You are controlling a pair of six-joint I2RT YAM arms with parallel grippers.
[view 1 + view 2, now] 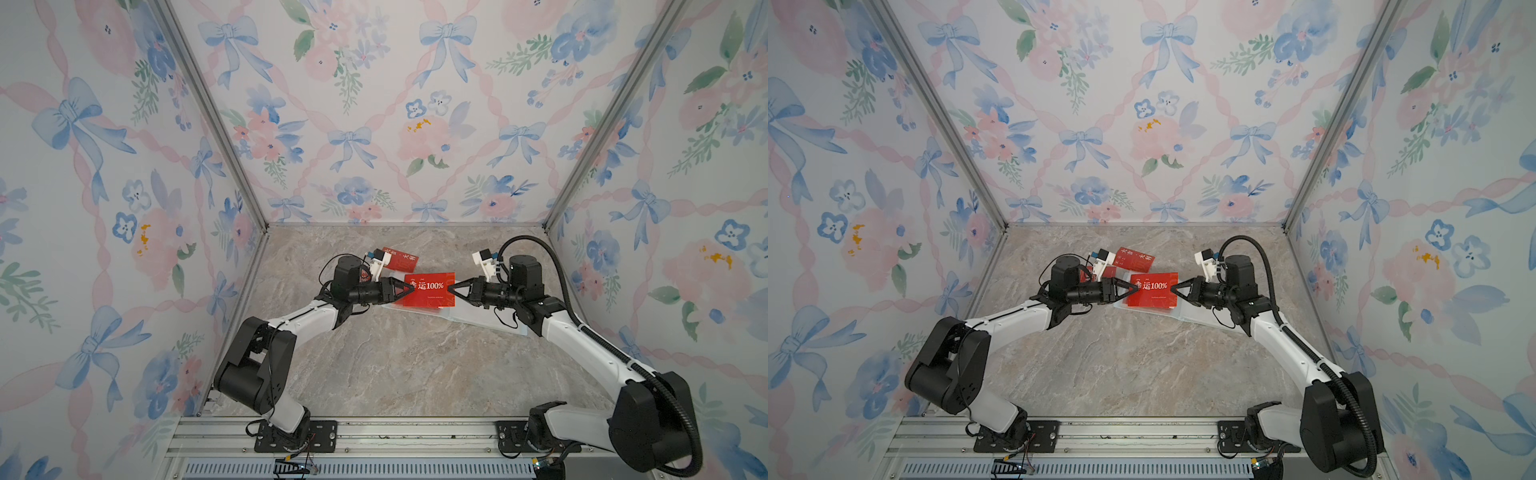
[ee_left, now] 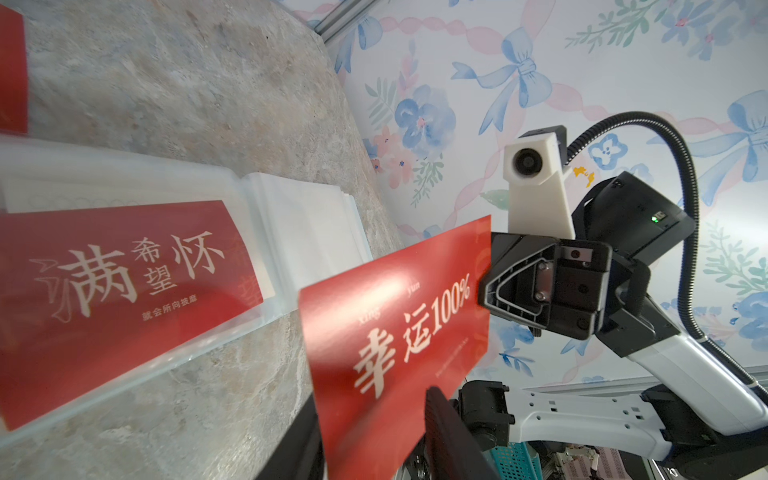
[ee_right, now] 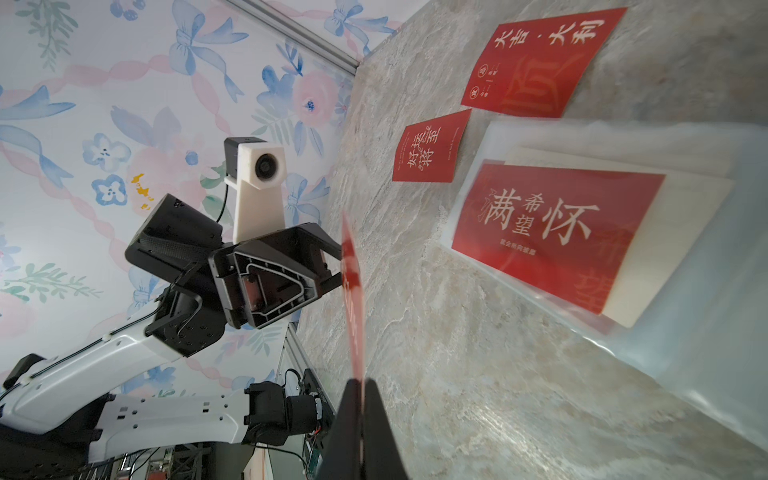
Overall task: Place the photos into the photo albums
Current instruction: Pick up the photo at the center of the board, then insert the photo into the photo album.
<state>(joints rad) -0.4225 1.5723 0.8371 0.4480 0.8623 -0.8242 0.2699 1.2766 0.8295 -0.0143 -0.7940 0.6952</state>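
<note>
A red photo (image 1: 430, 289) (image 1: 1152, 289) with white "100%" lettering hangs in the air above the open photo album (image 1: 478, 319) (image 1: 1200, 318). My right gripper (image 1: 454, 289) (image 3: 360, 382) is shut on the photo's right edge, seen edge-on in the right wrist view. My left gripper (image 1: 409, 288) (image 2: 374, 440) is open, its jaws standing on either side of the photo's left edge (image 2: 395, 332). The album (image 2: 291, 216) (image 3: 685, 291) lies flat with clear sleeve pages. One red photo (image 2: 124, 291) (image 3: 552, 232) sits inside a sleeve.
Two more red photos (image 3: 544, 62) (image 3: 432, 147) lie loose on the marble tabletop (image 1: 395, 365) behind the album; one shows in both top views (image 1: 405, 259) (image 1: 1136, 257). Floral walls with aluminium posts enclose three sides. A metal rail (image 1: 415, 432) runs along the front.
</note>
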